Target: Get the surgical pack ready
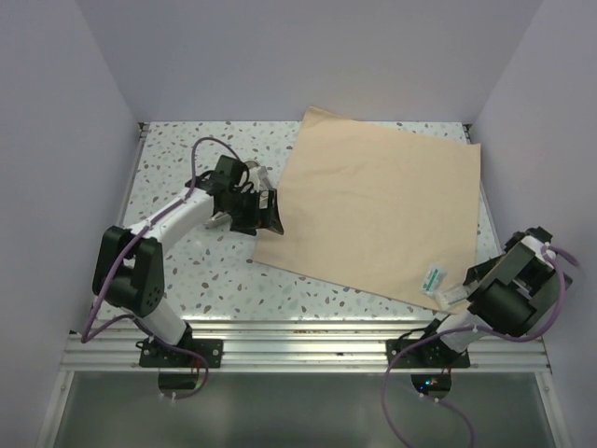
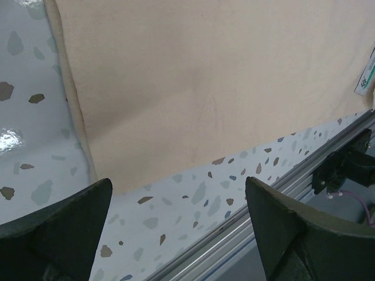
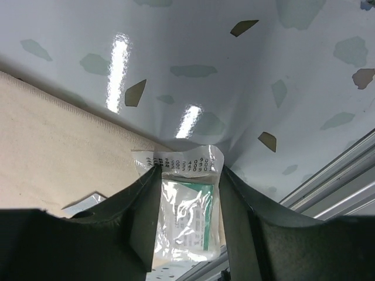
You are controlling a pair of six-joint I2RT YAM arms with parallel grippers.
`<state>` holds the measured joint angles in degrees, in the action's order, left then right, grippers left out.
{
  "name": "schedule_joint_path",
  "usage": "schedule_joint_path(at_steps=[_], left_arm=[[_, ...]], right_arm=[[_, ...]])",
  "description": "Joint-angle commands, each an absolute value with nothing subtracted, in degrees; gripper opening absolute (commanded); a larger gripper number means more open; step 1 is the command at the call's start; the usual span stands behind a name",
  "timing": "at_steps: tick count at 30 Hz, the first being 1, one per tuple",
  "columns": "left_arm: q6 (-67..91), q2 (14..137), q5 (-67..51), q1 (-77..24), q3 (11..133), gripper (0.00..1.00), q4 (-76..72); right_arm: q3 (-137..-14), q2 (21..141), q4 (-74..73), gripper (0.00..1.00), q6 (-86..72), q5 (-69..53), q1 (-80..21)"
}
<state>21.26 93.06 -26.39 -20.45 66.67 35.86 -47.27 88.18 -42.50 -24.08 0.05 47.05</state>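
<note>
On the speckled table, the tan wrap sheet lies flat and unfolded, toward the right. At its near right corner a sealed gauze packet sits between the jaws of the right gripper, which stand close against both long edges; whether they pinch it I cannot tell. The left gripper hangs wide open by the sheet's near left corner

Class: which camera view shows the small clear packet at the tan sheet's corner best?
The right wrist view: the packet lies large, print visible, inside the right gripper. Top external shows it small; left wrist catches only an edge.
</note>
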Motion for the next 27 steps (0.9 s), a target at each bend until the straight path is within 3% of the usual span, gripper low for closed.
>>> schedule_joint_path(at_steps=[1, 8, 19, 23, 25, 27], left_arm=[[19.78, 93.60, -26.81, -20.74, 69.69, 1.00, 37.18], [19.60, 93.69, -26.90, -20.74, 69.96, 1.00, 37.88], [20.57, 92.81, -27.25, -20.83, 69.61, 0.99, 37.62], [20.83, 92.29, -27.07, -20.83, 68.91, 1.00, 37.27], [21.00, 92.11, -27.16, -20.92, 68.29, 1.00, 36.83], [21.36, 91.67, -27.33, -20.83, 67.42, 0.99, 36.30]], right_arm=[[-46.76, 87.80, -37.62, 0.45, -24.35, -2.55, 47.20], [-49.47, 86.57, -38.05, 0.26, -25.66, -5.19, 45.97], [-59.15, 86.13, -42.36, 0.26, -28.12, -2.90, 36.04], [-60.91, 87.45, -43.24, 0.33, -28.12, -1.85, 33.31], [-60.91, 87.71, -44.20, 0.48, -27.78, -1.23, 33.31], [-61.26, 87.80, -44.73, 0.52, -26.72, -0.62, 33.31]])
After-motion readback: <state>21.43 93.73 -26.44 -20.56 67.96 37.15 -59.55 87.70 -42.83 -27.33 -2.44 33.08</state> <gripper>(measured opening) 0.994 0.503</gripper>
